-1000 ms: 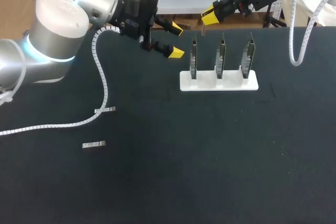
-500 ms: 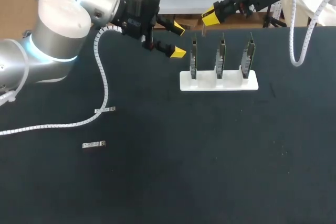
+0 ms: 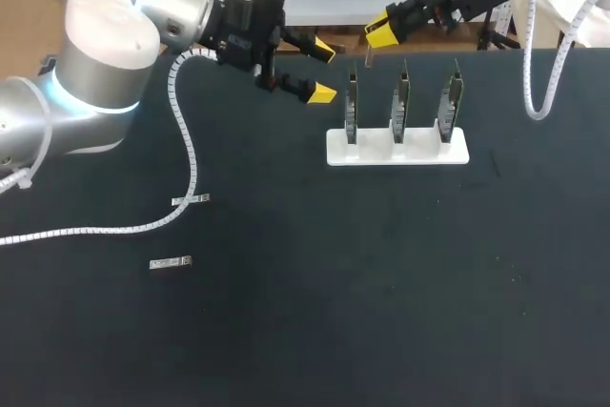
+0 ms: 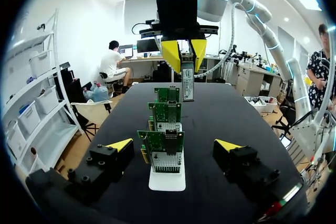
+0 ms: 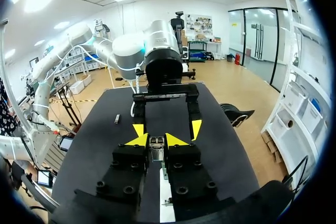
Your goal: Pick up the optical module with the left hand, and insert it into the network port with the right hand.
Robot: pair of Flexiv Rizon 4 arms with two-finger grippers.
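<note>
Where cards (image 3: 401, 102) stand upright, metal piece (image 3: 171, 262) apart

Black table (image 3: 381, 283): white rack (image 3: 397, 148), silver module (image 3: 171, 262), cable (image 3: 95, 231).

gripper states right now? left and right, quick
left gripper: open, nothing between its fingers.
right gripper: closed, holding the optical module.
</note>
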